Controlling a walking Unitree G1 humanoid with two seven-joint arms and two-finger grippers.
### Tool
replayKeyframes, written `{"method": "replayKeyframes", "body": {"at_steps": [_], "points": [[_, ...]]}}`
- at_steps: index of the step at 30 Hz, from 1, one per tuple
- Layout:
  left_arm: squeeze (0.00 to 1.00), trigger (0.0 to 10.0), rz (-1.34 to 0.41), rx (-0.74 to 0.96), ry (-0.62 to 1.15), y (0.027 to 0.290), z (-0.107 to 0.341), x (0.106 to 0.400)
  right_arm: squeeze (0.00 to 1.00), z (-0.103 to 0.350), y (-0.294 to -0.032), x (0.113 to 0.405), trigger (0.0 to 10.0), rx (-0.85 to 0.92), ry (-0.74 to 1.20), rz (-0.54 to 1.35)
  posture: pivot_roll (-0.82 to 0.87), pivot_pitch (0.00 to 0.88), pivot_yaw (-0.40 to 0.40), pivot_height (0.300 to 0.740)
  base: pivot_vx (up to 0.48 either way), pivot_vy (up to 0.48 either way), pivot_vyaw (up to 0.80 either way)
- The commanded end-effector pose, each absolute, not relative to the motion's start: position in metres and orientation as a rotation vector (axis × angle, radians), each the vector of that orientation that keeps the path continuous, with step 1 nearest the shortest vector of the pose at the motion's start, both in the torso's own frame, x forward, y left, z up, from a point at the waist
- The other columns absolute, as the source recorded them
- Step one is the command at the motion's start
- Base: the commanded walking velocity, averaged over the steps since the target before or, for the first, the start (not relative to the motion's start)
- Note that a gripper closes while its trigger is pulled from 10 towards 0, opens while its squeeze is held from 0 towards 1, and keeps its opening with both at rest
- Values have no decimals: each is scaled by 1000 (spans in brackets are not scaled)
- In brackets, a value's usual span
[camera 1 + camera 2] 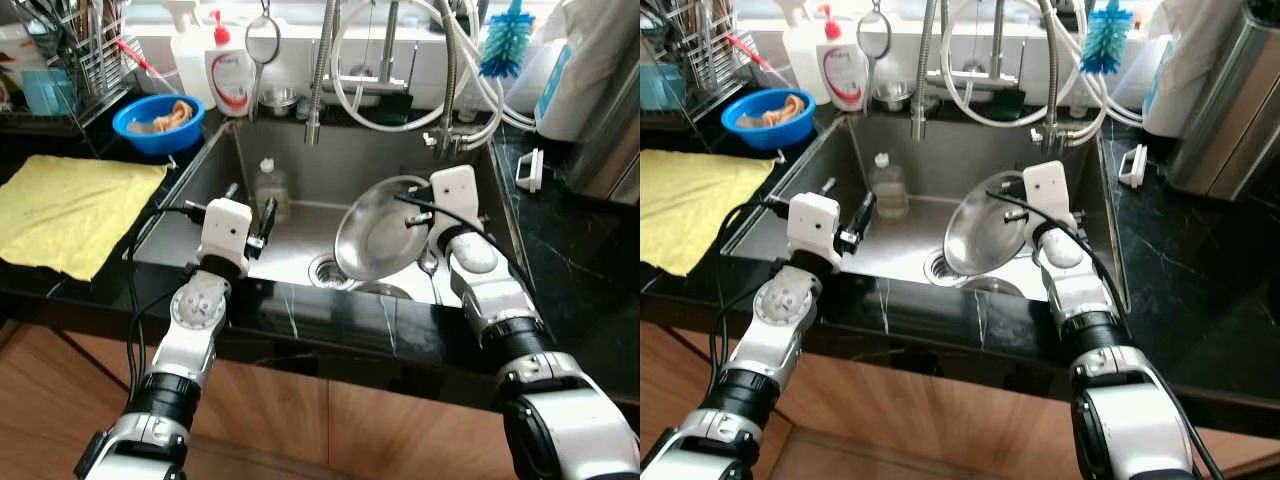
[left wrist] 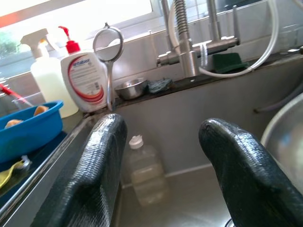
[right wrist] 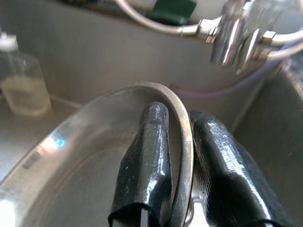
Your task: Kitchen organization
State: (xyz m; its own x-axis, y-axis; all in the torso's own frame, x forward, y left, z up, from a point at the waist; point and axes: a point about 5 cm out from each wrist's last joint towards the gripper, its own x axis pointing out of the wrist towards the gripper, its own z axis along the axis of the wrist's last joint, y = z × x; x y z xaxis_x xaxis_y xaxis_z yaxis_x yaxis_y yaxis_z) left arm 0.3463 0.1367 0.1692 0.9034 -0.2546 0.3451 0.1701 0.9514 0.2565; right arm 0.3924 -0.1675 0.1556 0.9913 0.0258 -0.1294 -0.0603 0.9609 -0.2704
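Observation:
A shiny steel bowl [image 1: 378,232] stands tilted on edge in the right half of the steel sink [image 1: 300,150]. My right gripper [image 1: 420,215] is shut on the bowl's rim; in the right wrist view one finger [image 3: 147,156] lies inside the bowl [image 3: 71,161] and the other outside. Over the sink's left front, my left gripper [image 1: 250,205] is open and holds nothing. It points toward a small clear bottle [image 2: 144,170] with a white cap, which stands against the sink's back wall.
A yellow cloth [image 1: 70,210] lies on the black counter at left, with a blue bowl [image 1: 158,122] and a dish rack [image 1: 70,50] behind it. Soap bottles [image 1: 230,75], a hanging strainer [image 1: 262,40], the faucet [image 1: 320,70] and hoses line the back. A blue brush [image 1: 508,40] hangs at the right.

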Motion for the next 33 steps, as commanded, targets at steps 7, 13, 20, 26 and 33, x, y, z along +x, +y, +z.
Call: {"method": "replayKeyframes", "body": {"at_steps": [7,13,20,26,33], "points": [[0,10000,-208,219,-385,139,170,345,0,156,-163,398,10000,-303,137,76,40,0,3,720,0,0,0],[0,10000,-206,217,-379,140,168,343,1000,149,-167,398,10000,-324,170,84,48,0,-1,720,0,0,0],[0,10000,-203,217,-374,141,167,343,1000,150,-167,399,10000,-328,168,88,45,0,1,720,0,0,0],[0,10000,-201,218,-373,142,167,342,1000,167,-167,402,10000,-332,73,72,40,0,3,720,0,0,0],[0,10000,-204,215,-369,140,167,341,0,198,-194,392,10000,-289,-101,-99,23,0,12,720,0,0,0]]}}
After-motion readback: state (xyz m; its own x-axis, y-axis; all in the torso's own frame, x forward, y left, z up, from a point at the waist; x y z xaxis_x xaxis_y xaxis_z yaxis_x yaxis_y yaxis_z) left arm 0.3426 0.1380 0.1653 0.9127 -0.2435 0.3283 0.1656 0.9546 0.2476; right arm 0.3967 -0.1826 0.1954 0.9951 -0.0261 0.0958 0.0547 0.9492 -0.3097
